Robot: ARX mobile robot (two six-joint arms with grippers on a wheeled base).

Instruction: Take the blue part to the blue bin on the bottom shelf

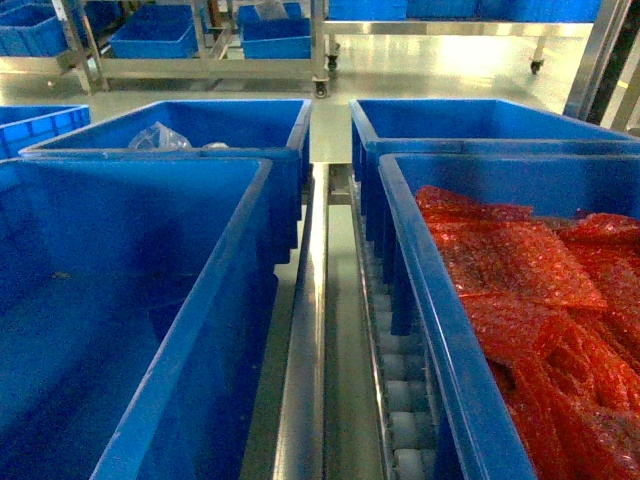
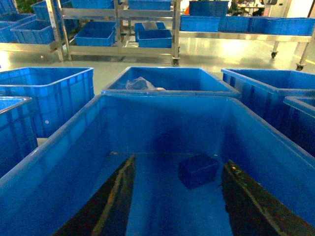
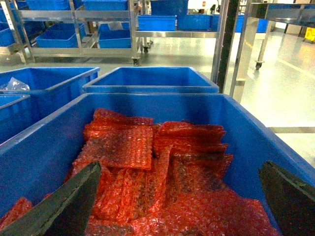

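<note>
Two rows of blue bins sit on a steel rack, split by a central steel divider (image 1: 305, 330) with white roller tracks (image 1: 400, 400) showing beside it. The left gripper (image 2: 177, 206) hangs over the near left bin (image 2: 162, 105), its jaws about half open, one dark finger at each side of the left wrist view. Between and just beyond them, a small blue part (image 2: 198, 170) lies on the bin's floor, touched by neither finger. The right gripper (image 3: 182, 206) hovers above the near right bin (image 3: 246, 128), jaws spread wide, over a heap of red bubble-wrap sheets (image 3: 162, 167) that fills that bin. In the head view neither gripper shows. The far left bin (image 1: 240, 125) holds a crumpled clear plastic bag (image 1: 158, 137). Across a pale glossy floor (image 1: 420, 75), more steel racks (image 1: 210, 65) on casters carry further blue bins.
</note>
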